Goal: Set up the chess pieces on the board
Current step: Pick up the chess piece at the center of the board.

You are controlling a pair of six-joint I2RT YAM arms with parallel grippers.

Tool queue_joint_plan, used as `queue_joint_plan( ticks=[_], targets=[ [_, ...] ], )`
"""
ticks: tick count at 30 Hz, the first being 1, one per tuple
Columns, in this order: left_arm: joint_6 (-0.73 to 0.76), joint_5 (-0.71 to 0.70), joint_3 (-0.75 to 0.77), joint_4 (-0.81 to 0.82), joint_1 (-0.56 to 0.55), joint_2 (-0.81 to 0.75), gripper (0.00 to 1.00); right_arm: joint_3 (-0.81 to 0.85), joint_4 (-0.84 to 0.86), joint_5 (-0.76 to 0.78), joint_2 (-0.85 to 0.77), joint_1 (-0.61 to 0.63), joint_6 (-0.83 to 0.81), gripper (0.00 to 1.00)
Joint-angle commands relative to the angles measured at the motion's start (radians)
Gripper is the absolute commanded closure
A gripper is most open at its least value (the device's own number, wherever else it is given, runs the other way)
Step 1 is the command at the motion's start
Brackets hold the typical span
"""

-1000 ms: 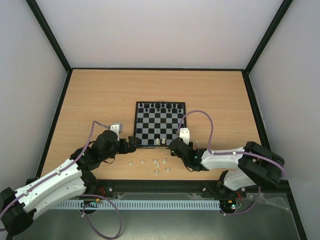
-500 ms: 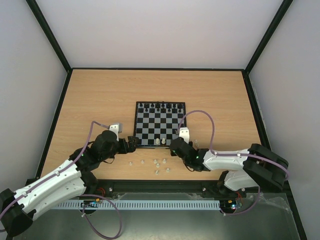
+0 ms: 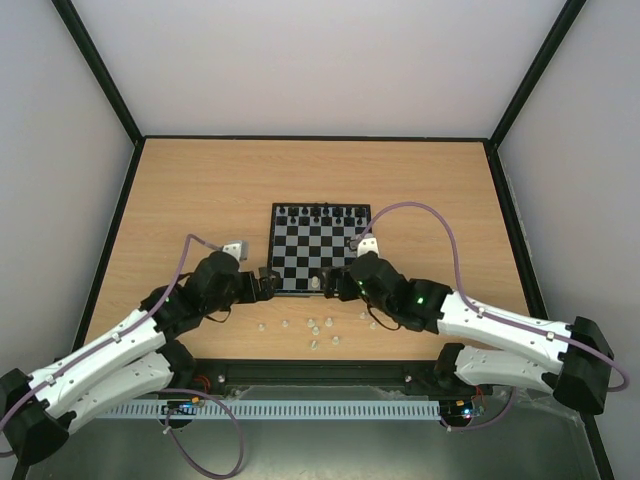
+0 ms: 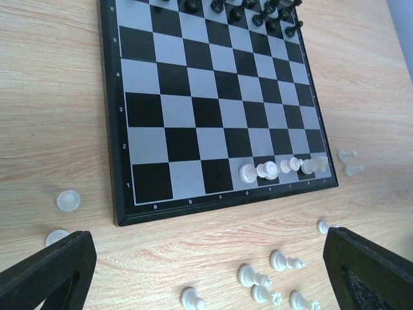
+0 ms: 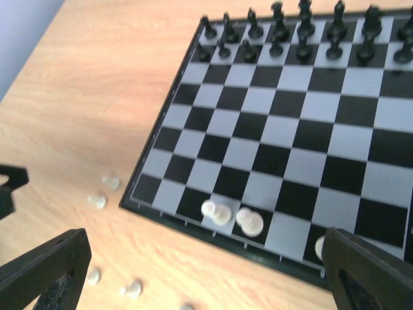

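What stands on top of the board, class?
Black pieces along the far rows, several white pieces on the near row. From above, the right claw covers the near right corner.

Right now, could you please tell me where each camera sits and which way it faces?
Top external: fixed above and behind the arms, looking down on the light wooden table and small chequered square chessboard; both arms, left gripper and right gripper show.
Left wrist: low at the board's near left corner, facing across it; own black fingers show.
Right wrist: above the board's near edge, facing its far rows; own black fingers show.
Wrist views share: tiny cream chess pieces on the near row.
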Motion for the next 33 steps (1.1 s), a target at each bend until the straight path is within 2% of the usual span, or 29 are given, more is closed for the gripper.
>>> queue_joint_plan(
  ticks=[1, 6, 11, 20, 23, 27, 33],
  targets=[
    [0.011, 0.039, 0.058, -0.066, 0.003, 0.049, 0.01, 0.065, -0.319, -0.126, -0.033, 0.007, 0.003, 0.01],
    [0.027, 0.067, 0.088, -0.096, -0.003, 0.128, 0.00, 0.078, -0.376, -0.169, -0.068, 0.005, -0.020, 0.01],
    [0.014, 0.070, 0.076, -0.083, -0.014, 0.214, 0.01, 0.093, -0.395, -0.189, -0.007, 0.006, -0.061, 0.02],
    [-0.008, 0.041, 0.077, -0.128, -0.024, 0.286, 0.01, 0.075, -0.339, -0.186, 0.013, 0.001, -0.061, 0.01],
    [-0.033, 0.040, 0.120, -0.188, -0.102, 0.289, 0.01, 0.075, -0.333, -0.182, 0.006, -0.007, -0.062, 0.01],
    [-0.102, -0.002, 0.210, -0.285, -0.254, 0.334, 0.01, 0.075, -0.336, -0.176, -0.040, -0.037, -0.060, 0.06],
    [-0.259, -0.051, 0.262, -0.284, -0.478, 0.428, 0.01, 0.091, -0.375, -0.183, -0.140, -0.081, -0.061, 0.15]
  ],
)
